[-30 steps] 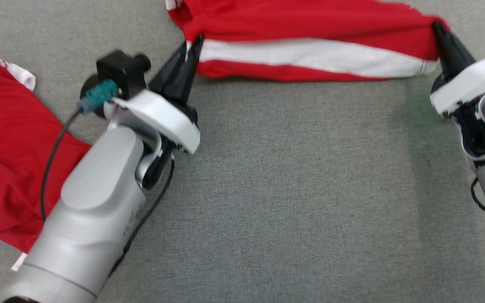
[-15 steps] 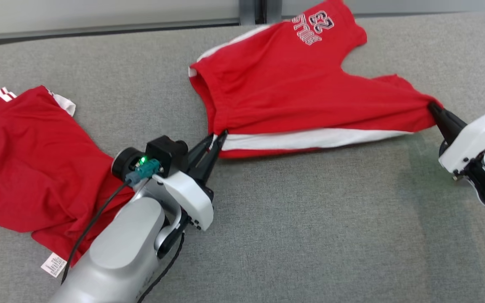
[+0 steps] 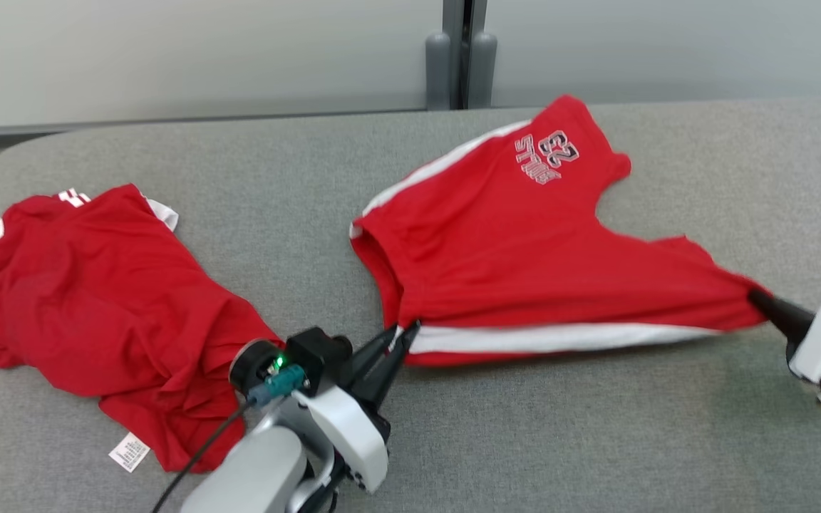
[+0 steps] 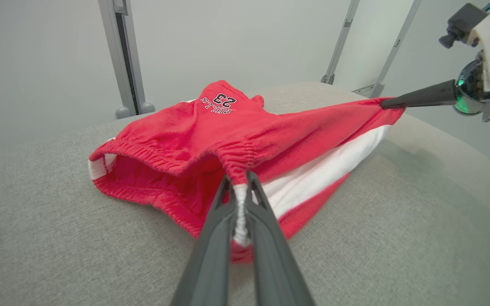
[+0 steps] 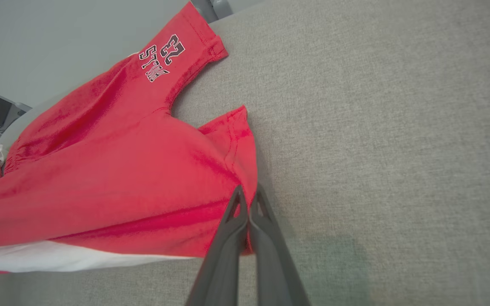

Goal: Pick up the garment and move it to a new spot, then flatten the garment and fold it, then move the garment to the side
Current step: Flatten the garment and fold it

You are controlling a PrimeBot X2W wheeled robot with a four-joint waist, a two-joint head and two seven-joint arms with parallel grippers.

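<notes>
The garment (image 3: pixel 524 256) is a pair of red shorts with a white side stripe and a "23" print, stretched across the grey table (image 3: pixel 539 442). My left gripper (image 3: pixel 405 332) is shut on its elastic waistband corner, which shows bunched between the fingers in the left wrist view (image 4: pixel 240 187). My right gripper (image 3: pixel 754 295) is shut on the hem of the near leg, and the right wrist view has the red cloth (image 5: pixel 143 170) pinched at the tips (image 5: pixel 248 196). The far leg with the print (image 5: pixel 162 55) lies flat on the table.
A second red garment (image 3: pixel 90 306) lies crumpled at the table's left, its white label (image 3: pixel 129 452) near the front. Grey posts (image 3: pixel 460 57) and a pale wall stand behind the table's far edge. Bare grey surface (image 3: pixel 596 442) spreads in front of the shorts.
The head camera has tilted up, bringing the table's far edge and wall into view. Both grippers stay shut on the shorts, which remain stretched between them.
</notes>
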